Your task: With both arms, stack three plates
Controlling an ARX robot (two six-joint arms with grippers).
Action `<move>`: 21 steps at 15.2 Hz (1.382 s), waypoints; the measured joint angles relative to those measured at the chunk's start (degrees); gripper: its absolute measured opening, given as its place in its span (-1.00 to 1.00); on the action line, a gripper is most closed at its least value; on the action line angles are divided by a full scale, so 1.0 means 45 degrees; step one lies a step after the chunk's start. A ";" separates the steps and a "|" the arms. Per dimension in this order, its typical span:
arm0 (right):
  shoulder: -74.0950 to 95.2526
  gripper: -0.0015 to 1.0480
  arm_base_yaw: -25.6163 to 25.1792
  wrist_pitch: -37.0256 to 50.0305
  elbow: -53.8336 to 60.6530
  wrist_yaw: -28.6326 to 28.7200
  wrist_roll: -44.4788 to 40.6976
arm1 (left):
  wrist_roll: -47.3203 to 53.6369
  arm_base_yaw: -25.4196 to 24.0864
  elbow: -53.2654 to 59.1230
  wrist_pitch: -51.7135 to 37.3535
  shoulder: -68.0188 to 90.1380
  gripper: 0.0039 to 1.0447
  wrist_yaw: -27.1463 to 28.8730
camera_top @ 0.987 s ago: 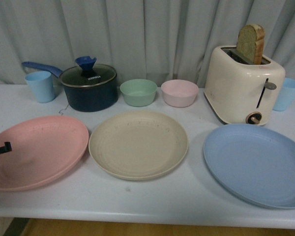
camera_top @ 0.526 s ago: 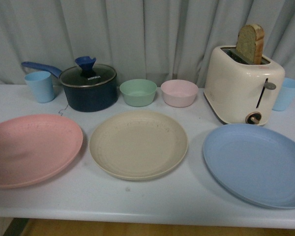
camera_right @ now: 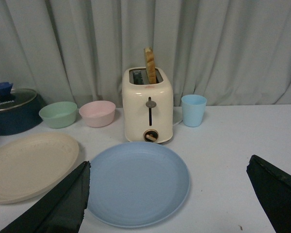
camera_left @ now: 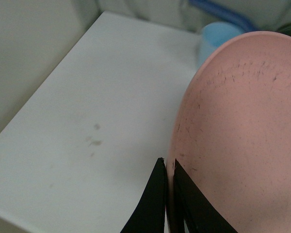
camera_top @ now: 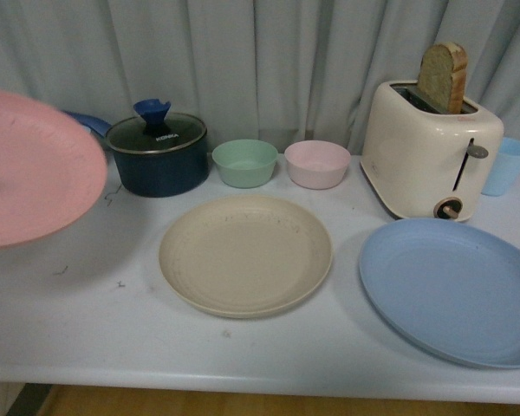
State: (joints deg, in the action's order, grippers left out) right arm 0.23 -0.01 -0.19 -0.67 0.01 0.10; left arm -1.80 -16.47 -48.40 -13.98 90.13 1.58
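Observation:
The pink plate [camera_top: 30,169] hangs tilted in the air at the far left, above the table. My left gripper [camera_left: 167,167] is shut on its rim; the plate fills the right part of the left wrist view [camera_left: 242,136]. The gripper itself is out of the front view. The beige plate [camera_top: 245,253] lies flat at the table's middle and shows in the right wrist view [camera_right: 29,165]. The blue plate [camera_top: 455,290] lies flat at the right. My right gripper [camera_right: 169,179] is open and empty, held back from the blue plate [camera_right: 138,182], its fingers [camera_right: 63,204] spread wide to either side of it.
A dark blue pot with a glass lid [camera_top: 156,152], a green bowl [camera_top: 244,162] and a small pink bowl [camera_top: 316,163] stand at the back. A cream toaster [camera_top: 429,147] with bread and a blue cup [camera_top: 505,165] are back right. Another blue cup [camera_left: 218,36] stands behind the pink plate.
The pink plate has left the table at the left and risen, tilted, in my left gripper. The beige and blue plates have not moved.

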 joint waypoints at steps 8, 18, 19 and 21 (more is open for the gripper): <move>0.0000 0.87 0.0000 0.0000 0.0000 0.0000 0.0000 | -0.1734 0.6013 -0.0695 0.0452 0.1379 -0.95 0.1452; 0.0005 0.87 0.0000 -0.0005 0.0000 0.0000 0.0000 | -0.4818 0.6965 -0.2176 -0.0291 0.4983 -0.95 0.2647; 0.0005 0.87 0.0000 0.0000 0.0000 0.0000 0.0000 | -0.5008 0.7043 -0.2176 -0.0335 0.5163 -0.95 0.2618; 0.0000 0.87 0.0000 -0.0005 0.0000 0.0000 0.0000 | -0.5221 0.7145 -0.2186 -0.0345 0.5489 -0.95 0.2812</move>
State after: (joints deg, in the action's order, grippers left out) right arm 0.23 -0.01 -0.21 -0.67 0.01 0.10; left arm -25.30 15.68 -58.24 -15.53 114.83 14.24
